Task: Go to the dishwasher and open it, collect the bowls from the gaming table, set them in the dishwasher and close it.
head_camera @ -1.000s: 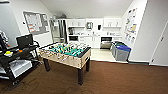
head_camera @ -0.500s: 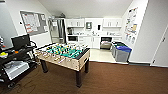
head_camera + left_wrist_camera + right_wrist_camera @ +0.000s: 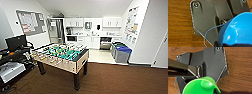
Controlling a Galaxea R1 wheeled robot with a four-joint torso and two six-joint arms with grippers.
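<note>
A bright blue bowl (image 3: 238, 31) hangs over the wooden floor in the left wrist view, with my left gripper (image 3: 226, 45) shut on its rim. A bright green bowl (image 3: 200, 87) rides the same way in my right gripper (image 3: 218, 91) in the right wrist view. Far across the room, the dishwasher (image 3: 105, 44) sits in the white kitchen row; its dark inside shows and its steel door looks lowered. The gaming table is in view.
A table-football table (image 3: 75, 62) with a green field stands close ahead on the left. A desk (image 3: 12, 56) with a monitor lines the left wall. Grey bins with blue and green lids (image 3: 121, 51) stand by the right wall. Brown floor opens to the right.
The whole head view has shifted a little as I drive forward; the table-football table looks slightly larger and further left. Both bowls stay in the grippers.
</note>
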